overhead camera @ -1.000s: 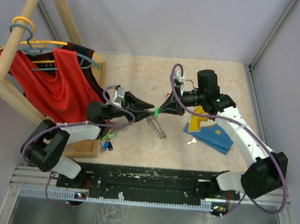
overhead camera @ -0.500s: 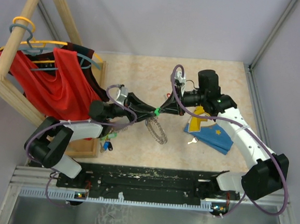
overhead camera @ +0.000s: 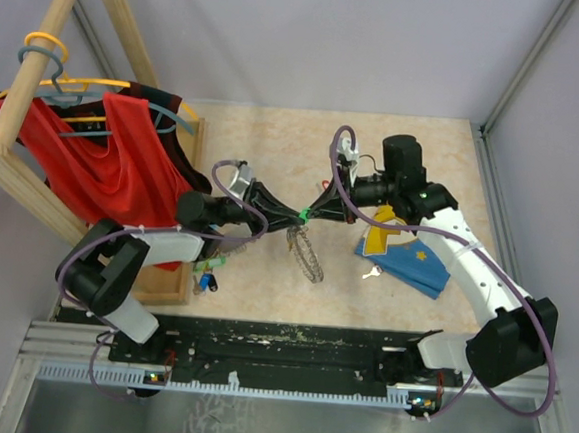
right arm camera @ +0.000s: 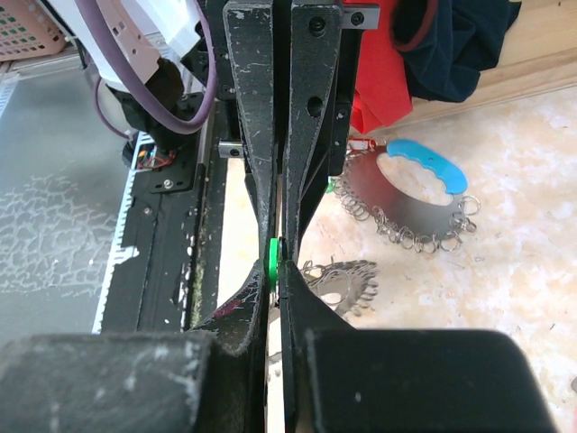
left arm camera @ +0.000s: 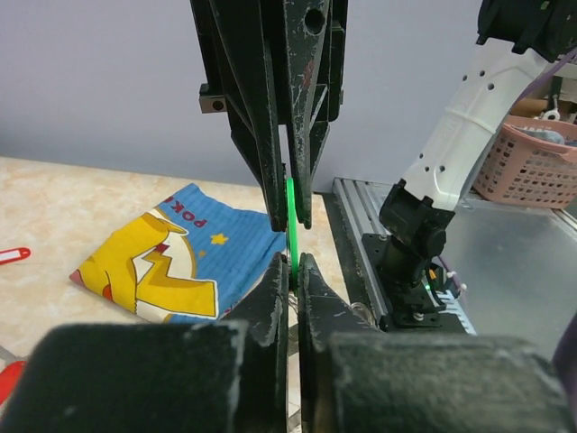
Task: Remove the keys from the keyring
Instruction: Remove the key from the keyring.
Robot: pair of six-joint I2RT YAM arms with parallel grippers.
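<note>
A green key tag [overhead camera: 305,217] is pinched from both sides above the table. My left gripper [overhead camera: 298,216] is shut on its left end and my right gripper [overhead camera: 315,215] on its right end. In the left wrist view the tag [left arm camera: 290,216] runs edge-on between my left gripper [left arm camera: 290,266] and the right fingers [left arm camera: 270,135]. In the right wrist view it [right arm camera: 272,253] sits in my right gripper [right arm camera: 275,257]. The keyring [overhead camera: 305,250] hangs below the tag and also shows in the right wrist view [right arm camera: 347,275].
A second looped ring [right arm camera: 406,203] with a blue tag [right arm camera: 428,164] lies by the wooden tray [overhead camera: 164,287]. A blue cartoon cloth [overhead camera: 407,251] and a loose silver key [overhead camera: 370,274] lie right. A wooden rack with red clothing [overhead camera: 103,162] stands left. A red tag [left arm camera: 11,255] lies on the table.
The left arm has shifted its wrist slightly and the hanging keyring has swung and turned. The left gripper has closed on the green tag; the right stays shut on it. The right arm has barely moved.
</note>
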